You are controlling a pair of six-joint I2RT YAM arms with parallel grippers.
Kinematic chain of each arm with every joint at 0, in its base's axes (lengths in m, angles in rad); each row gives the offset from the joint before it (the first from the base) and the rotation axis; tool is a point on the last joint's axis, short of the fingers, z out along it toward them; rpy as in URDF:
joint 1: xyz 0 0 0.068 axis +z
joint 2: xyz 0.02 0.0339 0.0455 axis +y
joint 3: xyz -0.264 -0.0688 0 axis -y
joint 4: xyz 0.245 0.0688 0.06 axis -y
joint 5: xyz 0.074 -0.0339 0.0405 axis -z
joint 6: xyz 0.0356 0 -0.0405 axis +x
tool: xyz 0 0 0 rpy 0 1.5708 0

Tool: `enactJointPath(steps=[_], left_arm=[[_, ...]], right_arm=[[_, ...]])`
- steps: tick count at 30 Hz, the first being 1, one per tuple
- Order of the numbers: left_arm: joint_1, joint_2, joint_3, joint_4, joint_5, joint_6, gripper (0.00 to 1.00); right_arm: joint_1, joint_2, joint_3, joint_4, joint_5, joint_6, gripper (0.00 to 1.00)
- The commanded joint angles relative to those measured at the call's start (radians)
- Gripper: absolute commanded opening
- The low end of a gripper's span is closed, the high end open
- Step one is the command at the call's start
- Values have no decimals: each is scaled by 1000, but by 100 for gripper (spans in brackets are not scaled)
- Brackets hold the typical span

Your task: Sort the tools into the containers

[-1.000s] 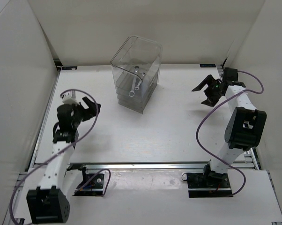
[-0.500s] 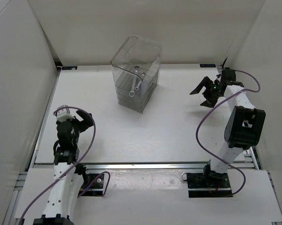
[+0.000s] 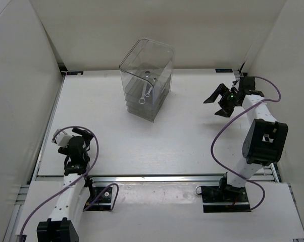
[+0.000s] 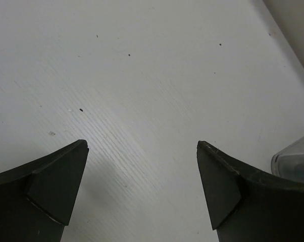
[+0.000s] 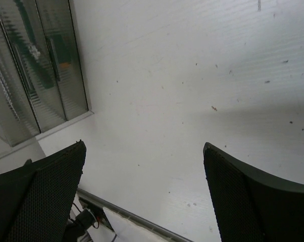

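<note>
My left claw gapes empty, well short of the organiser. My right claw, just as wide and empty, hangs off its right side. Wrenches lie inside it, and a careless sweep could tip it.

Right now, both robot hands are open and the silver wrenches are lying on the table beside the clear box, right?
No. The silver wrenches are inside the clear box, not beside it, as the top view shows. The left gripper and right gripper are open.
</note>
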Motion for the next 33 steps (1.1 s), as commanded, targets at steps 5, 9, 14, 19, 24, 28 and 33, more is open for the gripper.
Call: enactJointPath(steps=[5,9,14,19,24,28,33], left_arm=[[0,51,44,43,-73,-19,99],[-3,17,16,75,-82,21,99],[1,14,13,84,-60,89,99],[-3,14,-16,193,60,222,99],[-2,26,-65,316,227,356,99],[-3,54,-117,429,287,417,99],[0,143,-183,631,315,493,99]], right_arm=[[1,-178,-135,46,-84,-69,99],[0,-313,-251,36,-21,-88,99],[-1,-469,-364,-205,716,84,99],[-1,-604,-445,-144,683,17,99],[1,-819,-560,-52,545,-14,99],[4,-831,-557,-83,551,-26,99],[23,-758,-509,-126,537,-39,99]])
